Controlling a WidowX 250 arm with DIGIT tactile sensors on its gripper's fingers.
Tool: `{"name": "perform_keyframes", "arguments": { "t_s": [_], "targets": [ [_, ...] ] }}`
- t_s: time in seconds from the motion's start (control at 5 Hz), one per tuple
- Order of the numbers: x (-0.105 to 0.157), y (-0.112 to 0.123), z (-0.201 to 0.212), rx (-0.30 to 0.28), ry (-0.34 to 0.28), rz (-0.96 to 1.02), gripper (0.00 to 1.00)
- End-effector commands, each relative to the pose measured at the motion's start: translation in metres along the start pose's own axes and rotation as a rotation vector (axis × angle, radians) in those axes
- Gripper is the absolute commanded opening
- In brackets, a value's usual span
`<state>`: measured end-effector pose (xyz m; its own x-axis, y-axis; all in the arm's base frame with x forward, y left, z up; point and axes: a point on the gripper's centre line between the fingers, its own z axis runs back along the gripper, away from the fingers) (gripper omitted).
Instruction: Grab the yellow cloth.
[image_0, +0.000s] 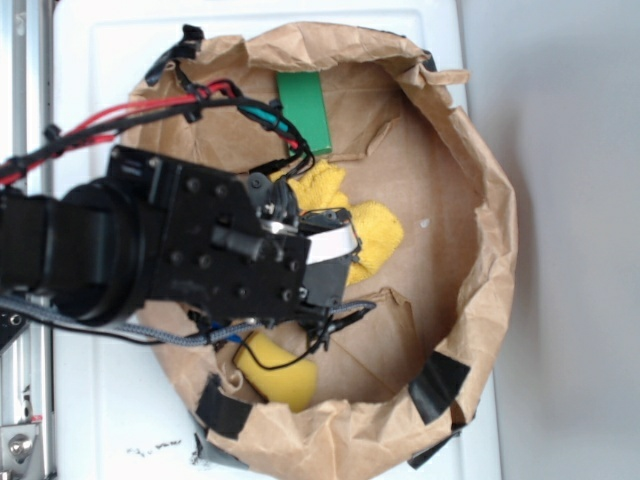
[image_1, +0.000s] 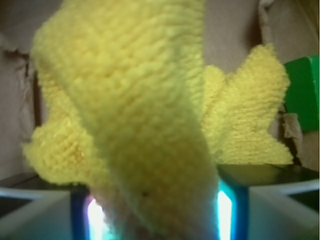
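Arm: reaching in from left over paper bag (image_0: 480, 180) | Gripper (image_0: 340, 255): pointing down, fingers clamped on yellow cloth (image_1: 145, 115) | Green block (image_0: 305, 110): beside cloth.

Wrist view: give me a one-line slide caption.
Gripper shut on a raised fold of the yellow cloth, with the green block at right.
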<state>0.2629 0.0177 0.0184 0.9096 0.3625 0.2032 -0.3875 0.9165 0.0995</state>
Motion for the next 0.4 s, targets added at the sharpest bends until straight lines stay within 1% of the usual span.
{"name": "perform_keyframes", "arguments": {
  "t_s": [0.0,0.2],
  "targets": [
    [0.005,-0.007,0.051,-0.067,0.014,0.018,0.00],
    [0.000,-0.017,0.088,-0.117,0.014,0.035,0.00]
  ]
}}
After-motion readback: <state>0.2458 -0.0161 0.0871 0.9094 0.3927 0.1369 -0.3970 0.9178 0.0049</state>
